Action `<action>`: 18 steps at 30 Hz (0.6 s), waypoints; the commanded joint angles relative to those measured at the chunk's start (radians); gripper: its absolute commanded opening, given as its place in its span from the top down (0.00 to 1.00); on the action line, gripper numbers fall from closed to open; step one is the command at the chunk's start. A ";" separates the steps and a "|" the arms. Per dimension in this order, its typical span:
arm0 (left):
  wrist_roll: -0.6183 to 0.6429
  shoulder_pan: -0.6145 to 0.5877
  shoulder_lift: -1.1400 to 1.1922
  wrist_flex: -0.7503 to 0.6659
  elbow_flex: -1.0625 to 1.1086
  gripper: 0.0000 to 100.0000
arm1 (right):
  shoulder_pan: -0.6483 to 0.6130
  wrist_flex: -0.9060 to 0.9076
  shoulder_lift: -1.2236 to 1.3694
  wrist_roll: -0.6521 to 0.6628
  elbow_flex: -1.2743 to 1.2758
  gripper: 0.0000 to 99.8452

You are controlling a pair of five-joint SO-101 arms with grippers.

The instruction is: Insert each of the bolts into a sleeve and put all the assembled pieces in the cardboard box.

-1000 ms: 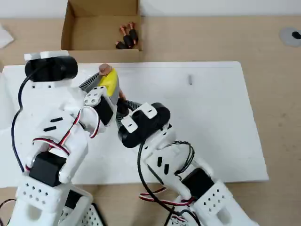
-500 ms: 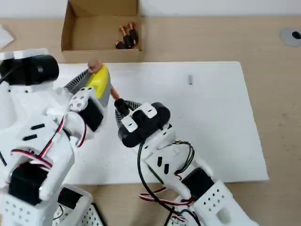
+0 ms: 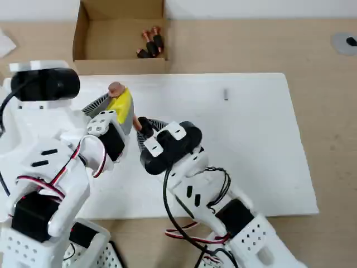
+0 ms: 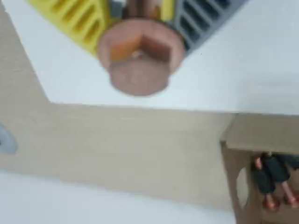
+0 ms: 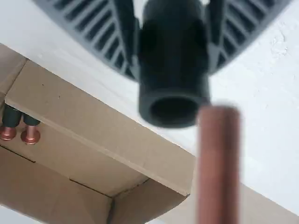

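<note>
Item: bolt [image 4: 140, 58]. My left tool [image 3: 119, 97] is gripping it, closed just under the head, above the white sheet [image 3: 251, 139] on the counter. The shank tip is sitting just beside the bore of the sleeve [image 5: 173, 70], not inside.

Handling, as I am judging it: I am wanting shank and bore on one axis before pushing, then a slow push.

Look: copper-coloured, plain shank, head seemingly hexagonal on a round flange.

Sleeve: black, tubular; my right tool [image 3: 146, 129] is clamping it.

Cardboard box [image 3: 80, 33]: assembled pieces [image 3: 150, 43] are lying inside.
</note>
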 commanded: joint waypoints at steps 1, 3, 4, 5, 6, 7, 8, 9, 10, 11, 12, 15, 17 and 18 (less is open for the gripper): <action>0.002 0.014 -0.004 0.002 0.006 1.00 | -0.007 -0.028 0.002 0.005 -0.004 0.99; 0.002 0.014 -0.004 0.002 0.008 1.00 | -0.007 -0.028 0.002 0.005 -0.004 0.99; 0.002 0.014 -0.004 0.002 0.008 1.00 | -0.007 -0.028 0.002 0.005 -0.004 0.99; 0.002 0.014 -0.004 0.000 0.008 1.00 | -0.007 -0.028 0.002 0.005 -0.004 0.99; 0.002 0.014 -0.004 -0.002 0.008 1.00 | -0.007 -0.028 0.002 0.005 -0.004 0.99; 0.002 0.014 -0.004 -0.014 0.008 1.00 | -0.007 -0.028 0.002 0.005 -0.004 0.99; 0.002 0.009 -0.004 -0.032 0.009 1.00 | -0.007 -0.028 0.002 0.005 -0.004 0.99; 0.002 0.008 -0.004 -0.049 0.008 1.00 | -0.007 -0.028 0.002 0.005 -0.004 0.99; 0.002 0.008 -0.004 -0.068 0.006 1.00 | -0.007 -0.028 0.002 0.005 -0.004 0.99; 0.002 0.006 -0.004 -0.083 0.006 1.00 | -0.007 -0.028 0.002 0.005 -0.004 0.99; 0.002 0.006 -0.004 -0.097 0.008 1.00 | -0.007 -0.028 0.002 0.005 -0.004 0.99; 0.000 0.008 -0.002 -0.135 0.018 1.00 | -0.007 -0.028 0.002 0.005 -0.004 0.99; -0.006 0.005 -0.004 -0.170 0.043 1.00 | -0.007 -0.028 0.002 0.005 -0.004 0.99; -0.006 0.005 -0.004 -0.175 0.052 1.00 | -0.007 -0.028 0.002 0.005 -0.004 0.99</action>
